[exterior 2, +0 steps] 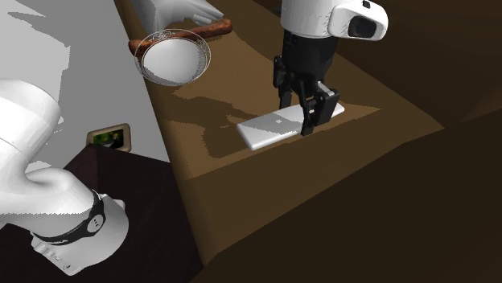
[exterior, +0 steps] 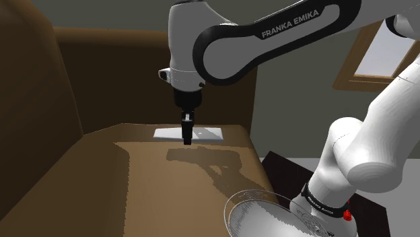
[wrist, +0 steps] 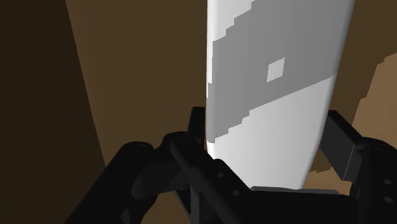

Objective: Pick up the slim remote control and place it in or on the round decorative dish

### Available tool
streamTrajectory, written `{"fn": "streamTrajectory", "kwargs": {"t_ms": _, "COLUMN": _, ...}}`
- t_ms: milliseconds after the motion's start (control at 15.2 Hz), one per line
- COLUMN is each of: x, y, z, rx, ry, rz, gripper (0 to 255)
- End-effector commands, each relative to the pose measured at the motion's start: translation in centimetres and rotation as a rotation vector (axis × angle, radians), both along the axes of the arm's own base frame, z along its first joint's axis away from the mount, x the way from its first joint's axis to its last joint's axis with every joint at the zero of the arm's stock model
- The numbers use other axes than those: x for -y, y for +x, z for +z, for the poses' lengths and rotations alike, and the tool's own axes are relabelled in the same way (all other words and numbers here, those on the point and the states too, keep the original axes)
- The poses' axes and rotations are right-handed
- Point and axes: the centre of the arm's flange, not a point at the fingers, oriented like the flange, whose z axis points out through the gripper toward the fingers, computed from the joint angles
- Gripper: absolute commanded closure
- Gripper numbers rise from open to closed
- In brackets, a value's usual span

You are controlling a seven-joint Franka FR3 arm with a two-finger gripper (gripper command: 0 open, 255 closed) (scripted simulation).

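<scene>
The slim remote control (exterior: 205, 132) is a flat white slab lying on the brown sofa seat (exterior: 134, 182) near the backrest. My black gripper (exterior: 186, 138) points straight down over the middle of it. In the second exterior view the fingers (exterior 2: 312, 112) straddle the remote (exterior 2: 269, 129) near its middle. The wrist view has the remote (wrist: 280, 95) between the open fingers of the gripper (wrist: 267, 130), still flat on the seat. The round dish (exterior: 250, 198), pale with a thin ornate rim, sits at the near end of the seat beside the arm's base; its rim (exterior 2: 145, 44) also shows opposite.
The sofa's tall brown backrest (exterior: 121, 74) and armrest (exterior: 27, 114) wall in the seat. A dark low table (exterior: 289, 172) stands beside the sofa. A brown flat object (exterior 2: 213, 30) lies behind the dish. A wood-framed window is in the grey wall.
</scene>
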Motion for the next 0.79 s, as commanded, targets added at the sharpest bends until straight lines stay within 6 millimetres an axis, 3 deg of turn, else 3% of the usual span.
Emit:
{"fn": "streamTrajectory", "kwargs": {"t_ms": 0, "x": 0.0, "y": 0.0, "z": 0.0, "rx": 0.000, "ry": 0.000, "rz": 0.000, "gripper": 255}}
{"fn": "streamTrajectory", "kwargs": {"t_ms": 726, "x": 0.0, "y": 0.0, "z": 5.3, "rx": 0.000, "ry": 0.000, "rz": 0.000, "gripper": 255}}
